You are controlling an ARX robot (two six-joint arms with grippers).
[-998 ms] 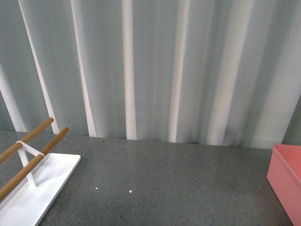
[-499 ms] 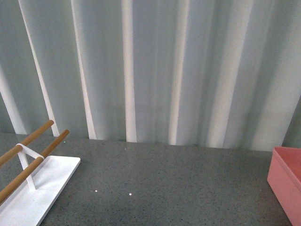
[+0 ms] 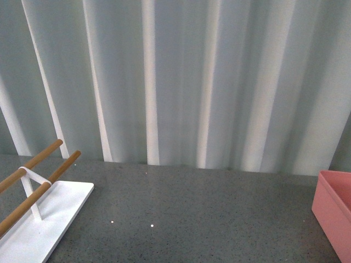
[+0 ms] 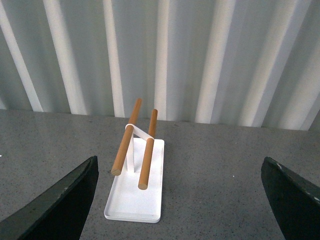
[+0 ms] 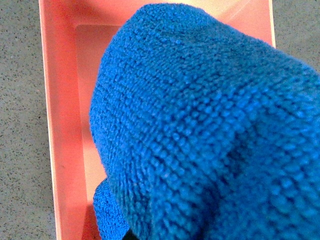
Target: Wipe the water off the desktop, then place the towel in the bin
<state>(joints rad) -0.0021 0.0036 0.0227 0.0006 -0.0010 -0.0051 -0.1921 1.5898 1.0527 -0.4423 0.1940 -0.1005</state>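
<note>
The towel — bright blue, fluffy terry — is seen bunched above the open bin. The bin — salmon-pink, straight-walled — is set at the right edge of the speckled dark grey desktop.

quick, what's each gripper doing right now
Left gripper: open, holding nothing, facing the rack.
Right gripper: fingers hidden by the towel filling its view over the bin; likely holding it, but the grip cannot be told.
</note>
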